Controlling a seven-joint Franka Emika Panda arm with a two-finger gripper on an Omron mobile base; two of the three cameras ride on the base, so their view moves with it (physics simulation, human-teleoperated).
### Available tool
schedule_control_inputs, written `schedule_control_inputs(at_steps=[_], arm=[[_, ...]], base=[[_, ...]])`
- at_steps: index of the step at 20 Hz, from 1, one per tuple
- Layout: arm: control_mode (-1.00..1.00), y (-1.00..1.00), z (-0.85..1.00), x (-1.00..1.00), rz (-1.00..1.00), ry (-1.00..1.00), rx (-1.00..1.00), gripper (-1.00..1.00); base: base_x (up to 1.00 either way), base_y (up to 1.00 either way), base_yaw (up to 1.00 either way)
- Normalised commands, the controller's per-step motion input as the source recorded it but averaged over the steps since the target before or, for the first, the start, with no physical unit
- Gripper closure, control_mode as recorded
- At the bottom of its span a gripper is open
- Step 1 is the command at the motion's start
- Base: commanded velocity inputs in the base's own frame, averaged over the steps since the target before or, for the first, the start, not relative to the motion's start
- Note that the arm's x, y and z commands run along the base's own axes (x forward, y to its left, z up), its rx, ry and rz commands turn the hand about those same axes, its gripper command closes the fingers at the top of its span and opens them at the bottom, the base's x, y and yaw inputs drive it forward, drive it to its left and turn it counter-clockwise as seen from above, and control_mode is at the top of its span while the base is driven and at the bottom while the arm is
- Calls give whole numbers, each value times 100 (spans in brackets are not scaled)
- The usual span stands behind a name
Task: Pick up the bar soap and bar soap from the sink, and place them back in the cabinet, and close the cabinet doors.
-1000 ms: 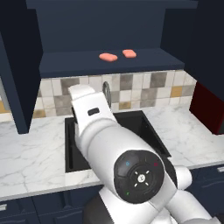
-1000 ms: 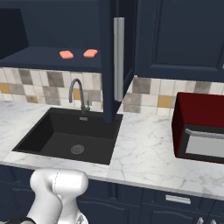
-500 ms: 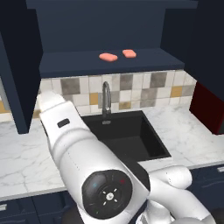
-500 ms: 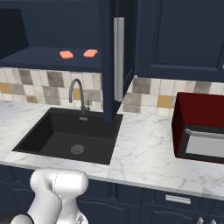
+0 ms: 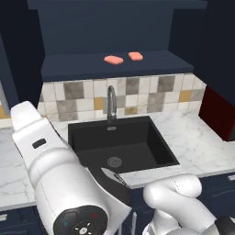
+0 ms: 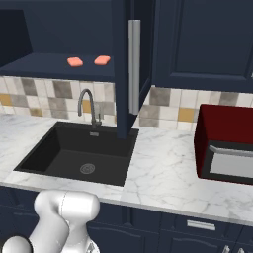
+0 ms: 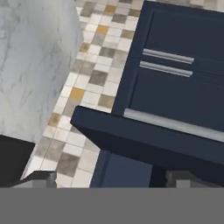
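Claw [image 7: 109, 178] spread wide, nothing between its tips, as I see it from the hand view, facing a cabinet door [image 7: 151, 135] edge-on with its long silver handle [image 7: 175, 124]. Beyond it, tiled backsplash [image 7: 94, 70] and marble surface [image 7: 35, 61]. Both bar soaps [image 5: 113, 59] [image 5: 135, 56] lie side by side, apart, on the cabinet [image 5: 114, 27] shelf above the black sink [image 5: 121, 144]. I can read no writing anywhere.
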Motion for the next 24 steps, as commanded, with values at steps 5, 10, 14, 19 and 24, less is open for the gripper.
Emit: schedule_control_inputs(at_steps=[5,10,14,19,24], arm=[[-100,39,-10,0,1,-10,0,-100],[-100,44,-19,6,0,-9,0,-100],[-100,37,-15,10,0,-11,0,-100],[-100,35,-9,28,0,-13,0,-100],[-100,32,-10,41,0,-16,0,-100]], base=[[0,0,0],[0,0,0],[0,0,0],[0,0,0],[0,0,0]])
